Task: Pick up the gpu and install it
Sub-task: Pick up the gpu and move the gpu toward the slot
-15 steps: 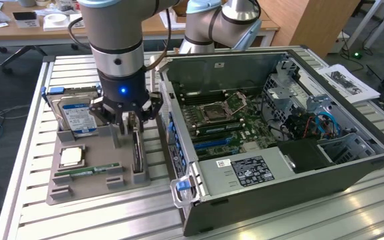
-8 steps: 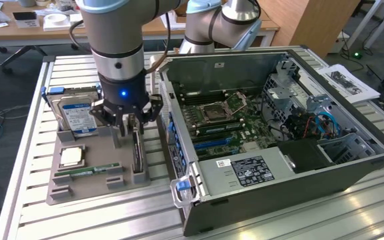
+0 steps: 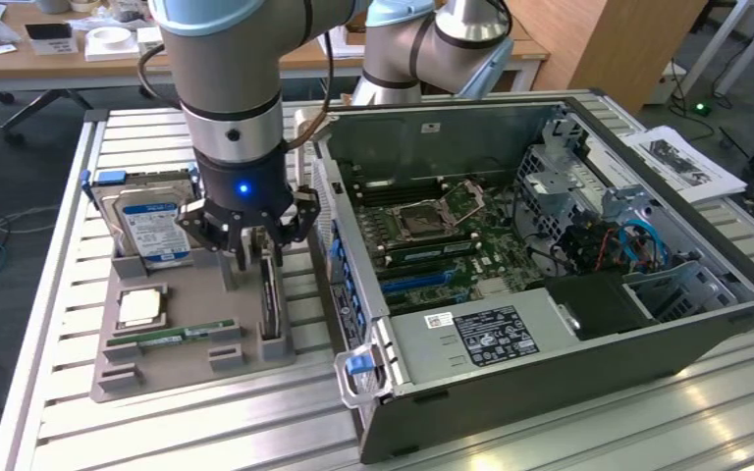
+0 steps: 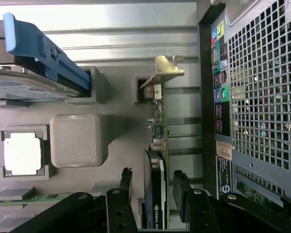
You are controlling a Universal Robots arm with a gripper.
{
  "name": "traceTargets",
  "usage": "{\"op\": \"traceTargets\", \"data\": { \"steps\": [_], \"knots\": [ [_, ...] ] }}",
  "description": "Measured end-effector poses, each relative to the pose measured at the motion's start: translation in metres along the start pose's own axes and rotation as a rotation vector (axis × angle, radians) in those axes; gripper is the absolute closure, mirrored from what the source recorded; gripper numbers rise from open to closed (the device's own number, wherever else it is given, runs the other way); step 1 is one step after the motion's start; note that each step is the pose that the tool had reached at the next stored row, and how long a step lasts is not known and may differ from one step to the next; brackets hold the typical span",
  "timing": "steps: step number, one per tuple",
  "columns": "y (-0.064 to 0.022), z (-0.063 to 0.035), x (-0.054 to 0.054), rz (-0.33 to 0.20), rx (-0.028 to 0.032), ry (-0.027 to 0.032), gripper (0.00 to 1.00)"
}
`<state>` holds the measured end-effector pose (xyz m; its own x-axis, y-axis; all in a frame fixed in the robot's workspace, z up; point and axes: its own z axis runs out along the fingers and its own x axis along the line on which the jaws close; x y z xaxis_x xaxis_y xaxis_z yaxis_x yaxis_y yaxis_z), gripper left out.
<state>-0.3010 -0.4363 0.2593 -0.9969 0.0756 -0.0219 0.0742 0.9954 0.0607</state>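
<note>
Hand [image 4: 153, 174] spread, straddling the gpu [image 4: 160, 126], which stands on edge in the grey tray [image 3: 181, 358] beside the computer case [image 3: 482, 343]. Not gripped; lift and install remain.

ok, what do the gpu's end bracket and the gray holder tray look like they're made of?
The gpu has an end bracket that looks like bare sheet metal, likely steel: thin, folded, glinting. The holder tray is probably 3D-printed plastic: matte gray, with a fine ridged texture on its raised block.
</note>
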Motion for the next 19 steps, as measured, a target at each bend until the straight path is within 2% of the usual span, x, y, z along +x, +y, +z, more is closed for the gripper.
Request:
{"op": "traceTargets", "data": {
  "steps": [13,19],
  "knots": [
    [-0.0035,0.0004,-0.0018,0.000,0.0001,0.0005,0.53],
    [-0.0064,0.0013,-0.0025,0.000,0.0025,0.0002,0.53]
  ]
}}
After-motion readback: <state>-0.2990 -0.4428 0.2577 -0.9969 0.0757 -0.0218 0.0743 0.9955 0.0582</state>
